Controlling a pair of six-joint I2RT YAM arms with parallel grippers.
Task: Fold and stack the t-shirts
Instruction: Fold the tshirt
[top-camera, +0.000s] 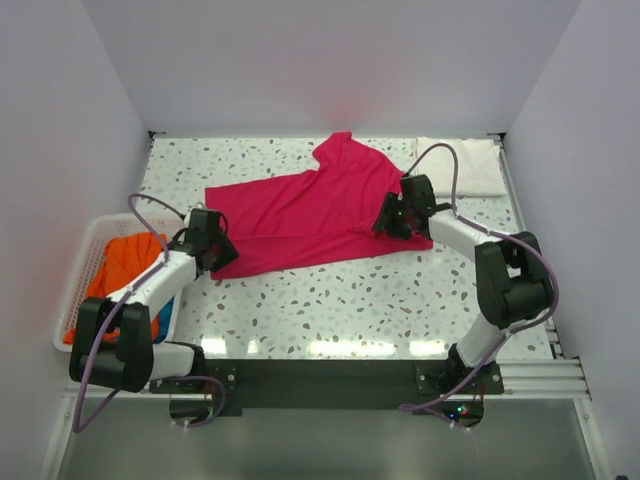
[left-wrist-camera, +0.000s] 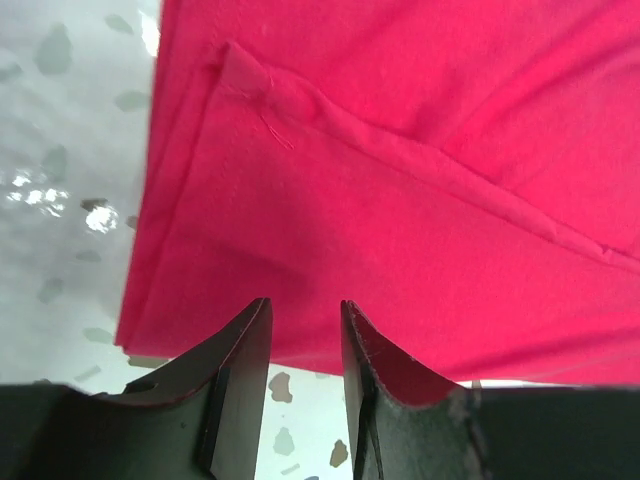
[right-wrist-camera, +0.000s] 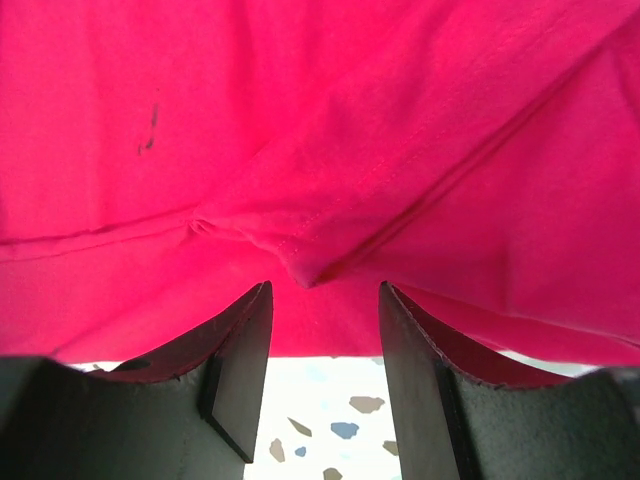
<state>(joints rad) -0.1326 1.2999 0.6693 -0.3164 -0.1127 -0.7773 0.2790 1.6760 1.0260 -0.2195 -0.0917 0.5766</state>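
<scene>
The magenta-pink t-shirt (top-camera: 310, 210) lies spread across the middle of the speckled table, one sleeve pointing to the back. My left gripper (top-camera: 213, 247) is open at the shirt's near left corner; in the left wrist view the gripper (left-wrist-camera: 305, 310) has its jaws apart over the shirt's edge (left-wrist-camera: 300, 250). My right gripper (top-camera: 392, 218) is open at the near right edge; in the right wrist view the gripper (right-wrist-camera: 325, 292) faces a small fold of the cloth (right-wrist-camera: 310, 272). A folded white t-shirt (top-camera: 460, 165) lies at the back right. Orange (top-camera: 125, 265) and blue (top-camera: 163, 322) shirts lie in the basket.
A white slotted plastic basket (top-camera: 75, 275) stands at the left edge of the table. White walls close in the back and both sides. A black rail (top-camera: 320, 375) runs along the near edge by the arm bases.
</scene>
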